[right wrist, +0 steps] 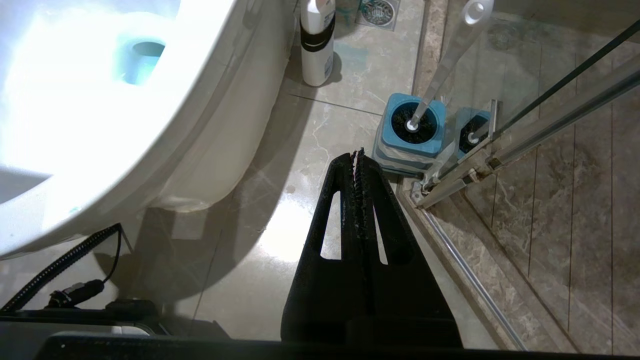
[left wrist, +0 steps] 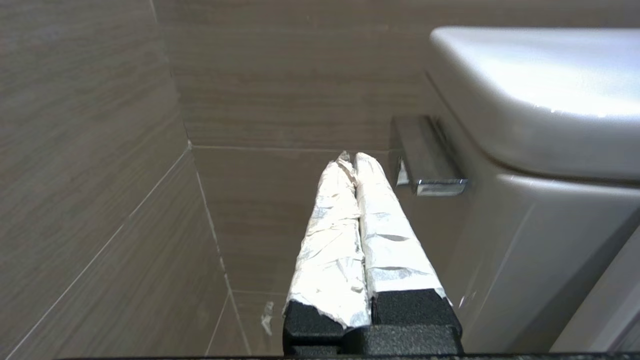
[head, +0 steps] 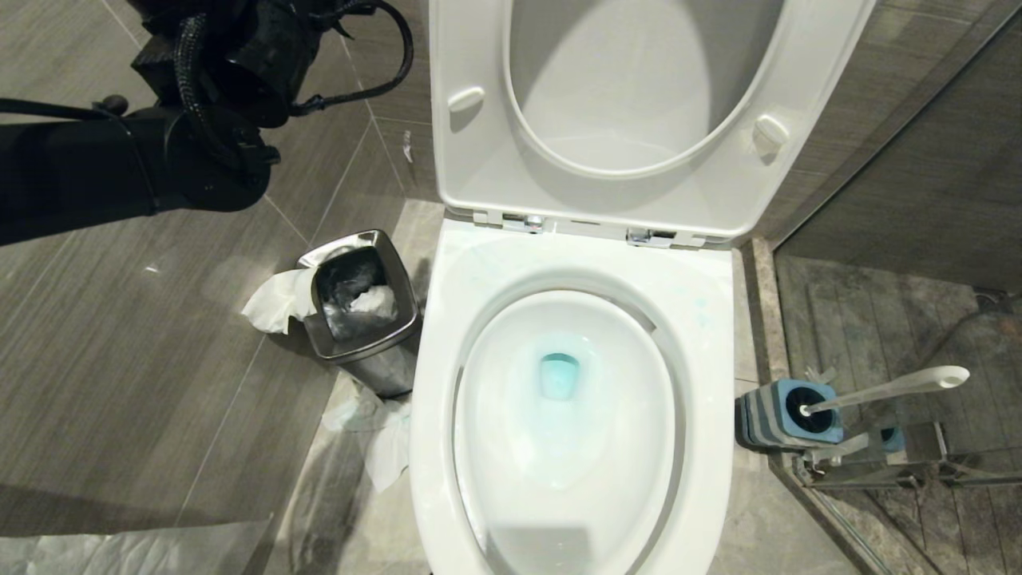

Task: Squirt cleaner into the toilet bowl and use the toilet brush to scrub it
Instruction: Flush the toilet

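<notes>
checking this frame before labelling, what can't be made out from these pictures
- Left gripper: the head view shows only the black arm, cut off by the edge.
- Toilet brush bristles: sunk in the blue holder, both views.
- Toilet bowl: near rim cut off in the head view.
- White bottle: top cut off in the right wrist view, label too small.
- Right gripper: absent from the head view.

Tiled floor (head: 120, 383): toilet bowl (head: 711, 319) at centre; steel waste bin (head: 363, 319) and crumpled paper (head: 275, 302) left; blue brush holder (head: 786, 415) right.

steel waste bin (head: 363, 315), crumpled tissue (head: 275, 302), blue brush holder (head: 786, 415), white bottle (right wrist: 317, 42)
</notes>
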Tool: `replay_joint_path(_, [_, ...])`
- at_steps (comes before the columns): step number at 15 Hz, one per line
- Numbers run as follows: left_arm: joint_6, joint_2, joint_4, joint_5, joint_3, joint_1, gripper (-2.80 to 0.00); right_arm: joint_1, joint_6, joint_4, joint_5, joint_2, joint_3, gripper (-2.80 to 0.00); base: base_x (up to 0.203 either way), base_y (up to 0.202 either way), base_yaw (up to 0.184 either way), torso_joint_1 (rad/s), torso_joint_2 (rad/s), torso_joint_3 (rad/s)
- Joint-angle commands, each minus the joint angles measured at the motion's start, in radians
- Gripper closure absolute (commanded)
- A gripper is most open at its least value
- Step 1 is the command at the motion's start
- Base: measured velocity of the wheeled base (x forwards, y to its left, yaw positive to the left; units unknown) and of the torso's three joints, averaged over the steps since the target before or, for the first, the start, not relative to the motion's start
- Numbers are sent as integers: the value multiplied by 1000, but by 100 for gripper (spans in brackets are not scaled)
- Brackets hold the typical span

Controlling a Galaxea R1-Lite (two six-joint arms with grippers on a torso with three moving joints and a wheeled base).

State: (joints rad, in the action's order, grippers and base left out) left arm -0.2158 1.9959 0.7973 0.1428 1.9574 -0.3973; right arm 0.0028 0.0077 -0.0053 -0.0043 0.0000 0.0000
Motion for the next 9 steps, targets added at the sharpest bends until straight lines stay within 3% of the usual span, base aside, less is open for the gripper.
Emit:
replay_joint_path(1, [5,-15,20,1,0,-14,0,0,0,-1,0,2,0,0,0,0,0,0,0,0])
replay_joint_path(9, [48,14,52,-19,0,-54,0,0,0,-1,0,2,0,0,0,0,0,0,0,0])
